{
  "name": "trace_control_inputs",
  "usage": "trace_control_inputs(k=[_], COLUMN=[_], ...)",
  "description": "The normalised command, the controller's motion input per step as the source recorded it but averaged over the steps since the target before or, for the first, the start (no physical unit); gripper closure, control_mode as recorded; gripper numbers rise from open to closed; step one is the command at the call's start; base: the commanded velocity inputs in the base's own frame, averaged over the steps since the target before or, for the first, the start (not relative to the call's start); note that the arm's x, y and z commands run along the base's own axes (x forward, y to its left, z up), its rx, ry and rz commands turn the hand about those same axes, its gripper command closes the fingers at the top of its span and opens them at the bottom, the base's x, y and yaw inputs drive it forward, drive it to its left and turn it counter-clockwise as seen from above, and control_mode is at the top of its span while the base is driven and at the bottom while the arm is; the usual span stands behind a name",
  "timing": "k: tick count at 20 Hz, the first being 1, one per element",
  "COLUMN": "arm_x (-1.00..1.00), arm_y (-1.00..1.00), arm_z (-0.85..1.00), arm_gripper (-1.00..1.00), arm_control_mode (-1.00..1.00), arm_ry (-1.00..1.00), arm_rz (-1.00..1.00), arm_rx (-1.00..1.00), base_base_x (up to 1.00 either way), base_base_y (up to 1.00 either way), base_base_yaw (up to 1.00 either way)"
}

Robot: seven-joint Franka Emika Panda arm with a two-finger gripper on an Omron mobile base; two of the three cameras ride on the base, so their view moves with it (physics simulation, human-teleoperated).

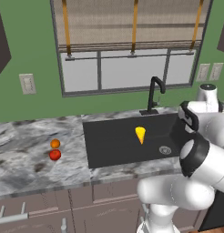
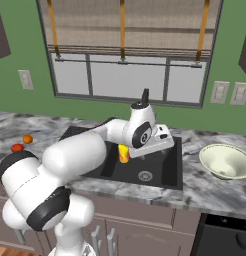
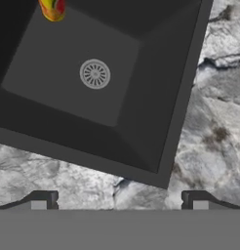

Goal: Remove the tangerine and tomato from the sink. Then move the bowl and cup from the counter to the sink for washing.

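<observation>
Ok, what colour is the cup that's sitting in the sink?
Yellow, with a red mark on its side; the cup shows best in the right base view.

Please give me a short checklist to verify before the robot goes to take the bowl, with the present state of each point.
1. Tangerine and tomato out of the sink, on the counter: ok.
2. Cup in the sink: ok.
3. Bowl on the counter right of the sink, not yet moved: ok, ready to pick.
4. Gripper open and holding nothing: ok.
5. Gripper over the bowl: not ok, it hangs over the sink's edge, above the counter.
6. Room in the sink for the bowl beside the cup: ok, the floor around the drain looks free.
</observation>
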Motion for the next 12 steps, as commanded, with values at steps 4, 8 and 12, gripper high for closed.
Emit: trace_control_inputs(k=[4,8,12], arm_x=[0.09,0.07,0.01], arm_y=[-0.36,-0.40,-0.41], arm_z=[0.03,0.01,0.00], arm_gripper=[-1.00,-1.00,-1.00], arm_control_mode=[-1.00,-1.00,-1.00], arm_ry=[0.01,0.01,0.01], arm_rz=[0.00,0.00,0.00], arm_rx=[-0.07,-0.08,-0.07], base_base_x=[0.00,0.00,0.00], base_base_y=[0.00,0.00,0.00], base_base_yaw=[0.00,0.00,0.00])
